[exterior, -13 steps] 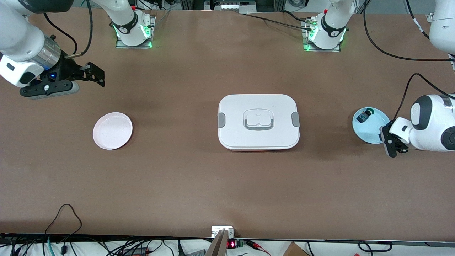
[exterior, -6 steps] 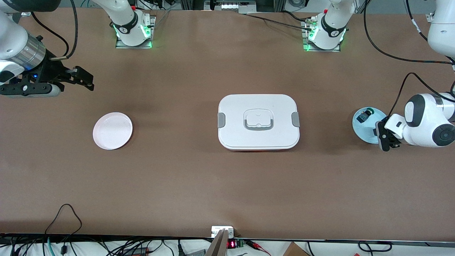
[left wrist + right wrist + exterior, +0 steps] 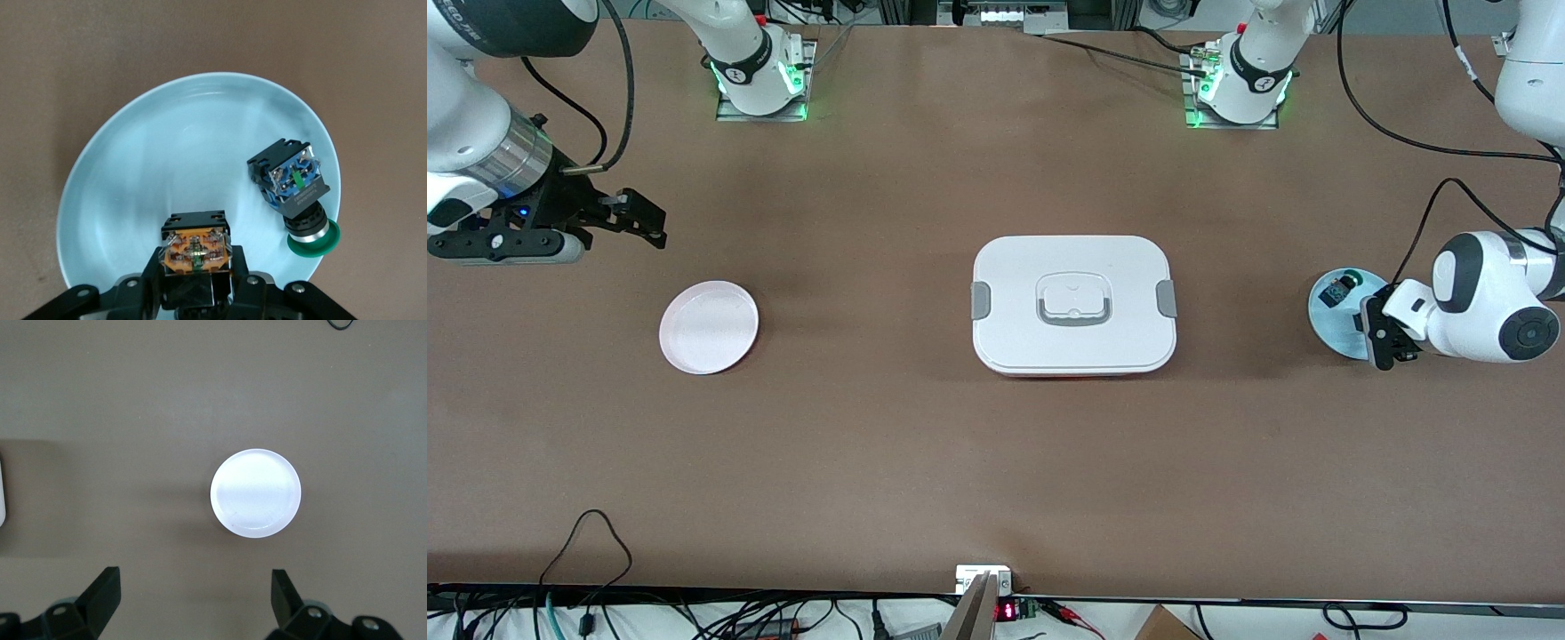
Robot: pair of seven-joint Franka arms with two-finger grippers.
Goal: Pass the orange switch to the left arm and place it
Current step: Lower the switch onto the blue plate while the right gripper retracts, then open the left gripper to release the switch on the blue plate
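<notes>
The orange switch (image 3: pixel 195 248), black with an orange face, sits between my left gripper's (image 3: pixel 196 280) fingers, which press on its black body. It is over the light blue plate (image 3: pixel 173 153). In the front view the left gripper (image 3: pixel 1376 336) is over the part of the blue plate (image 3: pixel 1336 324) toward the left arm's end, and it hides the switch. The white box (image 3: pixel 1074 304) sits mid-table. My right gripper (image 3: pixel 649 219) is open and empty, up over the table beside the pink plate (image 3: pixel 709 326). The right wrist view shows its spread fingers (image 3: pixel 103 593) and the pink plate (image 3: pixel 255 492).
A black-blue component with a green round end (image 3: pixel 297 187) lies on the blue plate beside the switch; it also shows in the front view (image 3: pixel 1335 292). Cables trail along the table's edges. Brown table surface surrounds the box.
My left gripper has moved from off the blue plate's edge to over the plate. My right gripper has shifted toward the right arm's end of the table, then back a little.
</notes>
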